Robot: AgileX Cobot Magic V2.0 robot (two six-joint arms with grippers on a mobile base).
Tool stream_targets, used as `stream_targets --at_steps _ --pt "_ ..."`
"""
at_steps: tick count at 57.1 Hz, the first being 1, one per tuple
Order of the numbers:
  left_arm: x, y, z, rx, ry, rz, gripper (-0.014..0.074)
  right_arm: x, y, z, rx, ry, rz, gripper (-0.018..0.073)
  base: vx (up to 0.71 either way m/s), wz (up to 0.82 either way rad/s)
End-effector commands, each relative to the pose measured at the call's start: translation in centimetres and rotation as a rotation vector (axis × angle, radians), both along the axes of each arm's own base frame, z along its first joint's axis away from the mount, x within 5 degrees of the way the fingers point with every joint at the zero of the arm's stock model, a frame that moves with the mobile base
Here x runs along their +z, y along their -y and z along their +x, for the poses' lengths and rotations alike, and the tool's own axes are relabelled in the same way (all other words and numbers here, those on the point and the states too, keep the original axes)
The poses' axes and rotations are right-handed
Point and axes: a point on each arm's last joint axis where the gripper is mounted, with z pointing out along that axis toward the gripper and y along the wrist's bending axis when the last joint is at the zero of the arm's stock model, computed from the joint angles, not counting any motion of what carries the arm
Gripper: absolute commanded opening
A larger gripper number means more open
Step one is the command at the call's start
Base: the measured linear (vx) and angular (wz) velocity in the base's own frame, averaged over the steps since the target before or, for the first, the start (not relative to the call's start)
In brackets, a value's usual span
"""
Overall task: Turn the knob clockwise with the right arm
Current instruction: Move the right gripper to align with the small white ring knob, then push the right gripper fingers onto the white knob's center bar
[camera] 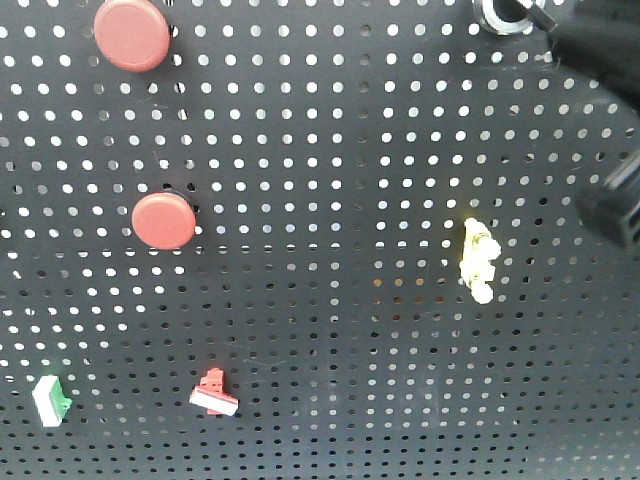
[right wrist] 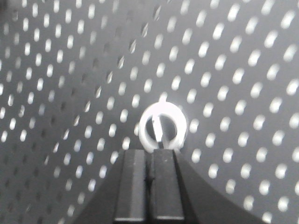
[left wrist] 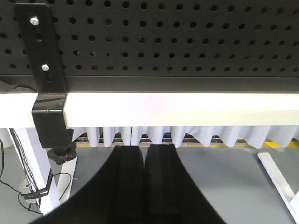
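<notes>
Front view: the knob (camera: 507, 14) is seen at the top edge, right of centre, the right arm (camera: 598, 40) just beside it. Left wrist view: the left gripper (left wrist: 144, 153) is shown pressed closed, empty, at bottom centre. Right wrist view: the right gripper (right wrist: 150, 156) is closed on nothing, the knob placed just above its tips; contact cannot be told.

A black pegboard (camera: 330, 250) carried two red buttons, one at the top left (camera: 132, 33) and one lower (camera: 164, 220). A yellow toggle (camera: 479, 260) sat to the right. Near the bottom left were a green switch (camera: 50, 400) and a red switch (camera: 214, 394). A black bracket (left wrist: 46, 79) clamped the board to a white rail (left wrist: 187, 108).
</notes>
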Motion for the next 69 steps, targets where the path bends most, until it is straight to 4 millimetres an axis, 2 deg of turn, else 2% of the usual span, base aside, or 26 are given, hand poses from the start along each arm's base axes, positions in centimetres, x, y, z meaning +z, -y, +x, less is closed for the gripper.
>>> stream_targets --at_steps 1,6,13,38,69 --pt "0.4 -0.1 0.1 0.012 0.074 -0.014 -0.0006 1.7 0.1 -0.7 0.031 0.115 0.02 0.0242 0.0 0.0" --pt "0.4 -0.1 0.1 0.012 0.074 -0.014 -0.0006 1.6 -0.1 -0.3 0.013 0.138 -0.02 0.0304 0.0 0.0" --pt "0.4 -0.1 0.1 0.012 0.074 -0.014 -0.0006 1.6 -0.4 0.1 -0.001 0.173 -0.06 0.0311 0.0 0.0" --pt "0.4 -0.1 0.1 0.012 0.074 -0.014 -0.0006 1.5 -0.9 1.0 -0.047 0.212 -0.112 0.017 0.0 0.0" --pt "0.4 -0.1 0.1 0.012 0.074 -0.014 -0.0006 1.8 -0.5 1.1 -0.072 0.181 0.028 0.0174 0.0 0.0"
